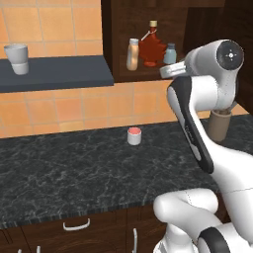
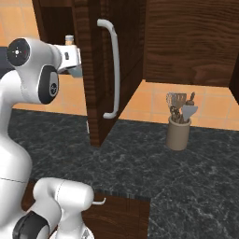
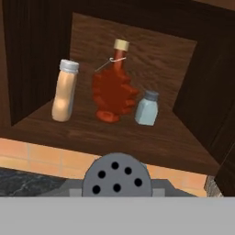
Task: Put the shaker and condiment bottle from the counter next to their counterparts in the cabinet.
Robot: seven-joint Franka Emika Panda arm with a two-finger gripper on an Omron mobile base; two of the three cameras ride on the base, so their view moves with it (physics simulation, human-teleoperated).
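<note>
Three items already stand in the dark brown wooden cabinet (image 3: 137, 142): a tan-orange condiment bottle (image 3: 64, 92), a dark red leaf-shaped syrup bottle (image 3: 114, 87) and a pale blue-grey shaker (image 3: 147, 108). The gripper (image 3: 117, 181) is nearly closed around a second shaker's grey perforated cap (image 3: 116, 176), held just before the shelf edge. Judging by this, the step is delivering it; next comes reaching inward and setting it down upright beside the blue-grey shaker.
</note>
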